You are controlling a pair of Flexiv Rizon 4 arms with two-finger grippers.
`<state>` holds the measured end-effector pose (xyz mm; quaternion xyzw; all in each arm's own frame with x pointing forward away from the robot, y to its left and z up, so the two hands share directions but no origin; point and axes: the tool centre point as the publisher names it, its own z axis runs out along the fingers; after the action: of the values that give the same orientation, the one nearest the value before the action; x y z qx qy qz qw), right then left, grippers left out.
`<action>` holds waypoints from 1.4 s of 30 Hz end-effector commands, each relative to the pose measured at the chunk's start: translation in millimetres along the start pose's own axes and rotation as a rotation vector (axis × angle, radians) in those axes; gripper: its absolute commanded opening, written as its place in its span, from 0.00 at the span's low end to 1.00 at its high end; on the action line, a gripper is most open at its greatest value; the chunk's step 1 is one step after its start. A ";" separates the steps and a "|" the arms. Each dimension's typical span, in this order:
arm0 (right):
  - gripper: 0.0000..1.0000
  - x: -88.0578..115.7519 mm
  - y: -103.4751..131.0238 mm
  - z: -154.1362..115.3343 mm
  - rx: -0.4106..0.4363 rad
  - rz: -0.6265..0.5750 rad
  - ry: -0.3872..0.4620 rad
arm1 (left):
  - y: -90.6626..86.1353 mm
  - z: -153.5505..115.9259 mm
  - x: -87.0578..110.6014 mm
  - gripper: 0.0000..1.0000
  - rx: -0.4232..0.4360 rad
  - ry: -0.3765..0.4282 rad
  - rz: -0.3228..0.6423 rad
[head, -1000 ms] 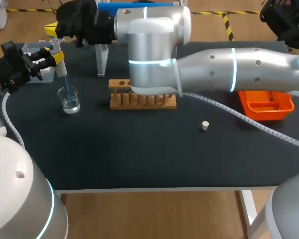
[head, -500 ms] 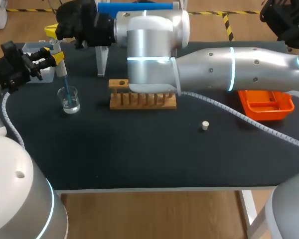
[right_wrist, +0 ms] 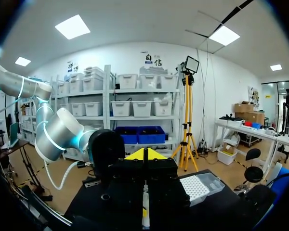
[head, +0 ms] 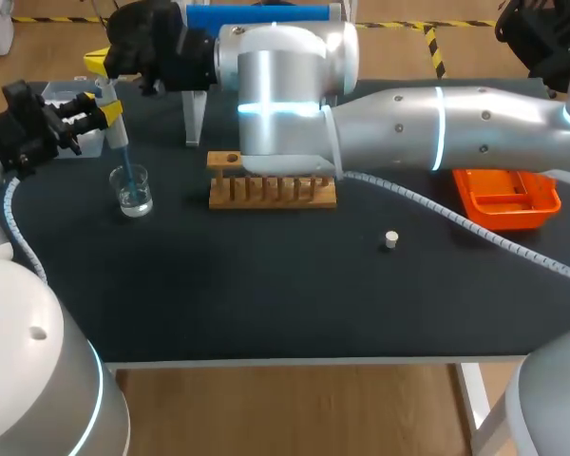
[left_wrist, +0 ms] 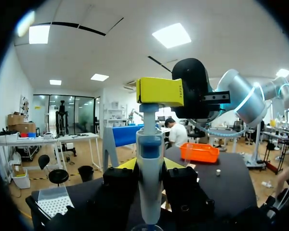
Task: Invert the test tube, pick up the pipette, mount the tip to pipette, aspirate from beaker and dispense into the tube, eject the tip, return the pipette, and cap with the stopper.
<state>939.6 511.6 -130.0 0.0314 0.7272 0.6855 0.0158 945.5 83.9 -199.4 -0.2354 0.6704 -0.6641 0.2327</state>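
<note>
While the left gripper (head: 107, 112) up in the upper left of the frame is clamped on the pipette (head: 104, 93), its blue tip (head: 122, 157) pokes down into the beaker (head: 133, 190) just below. The right gripper (head: 97, 60) sits right on the pipette's top, fingers pressed together. The wooden rack (head: 271, 190) is mid-frame and the stopper (head: 390, 239) lies right of centre, well apart from the orange tray (head: 506, 201).

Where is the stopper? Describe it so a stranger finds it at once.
Start at the wooden rack in the middle of the black table. Between it and the orange tray, nearer the robot, the stopper stands alone: a tiny white plug, touching nothing.
</note>
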 end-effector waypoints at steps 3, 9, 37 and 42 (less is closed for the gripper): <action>0.00 2.0 -10.0 0.9 0.008 0.000 -0.006 | -2.9 -0.7 0.1 0.00 0.005 0.002 0.002; 0.00 2.7 -17.2 -1.7 0.016 0.011 -0.009 | -2.9 -0.7 0.1 0.00 0.005 0.002 0.002; 0.00 6.2 -29.0 -3.7 0.047 0.020 -0.005 | -2.9 -0.7 0.1 0.00 0.005 0.002 0.002; 0.00 5.5 -11.9 -5.8 0.024 -0.002 -0.006 | -2.9 -0.7 0.1 0.00 0.005 0.002 0.002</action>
<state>935.9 509.2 -142.7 0.0307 0.7391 0.6728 0.0134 945.3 82.5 -200.5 -0.2341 0.6685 -0.6657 0.2349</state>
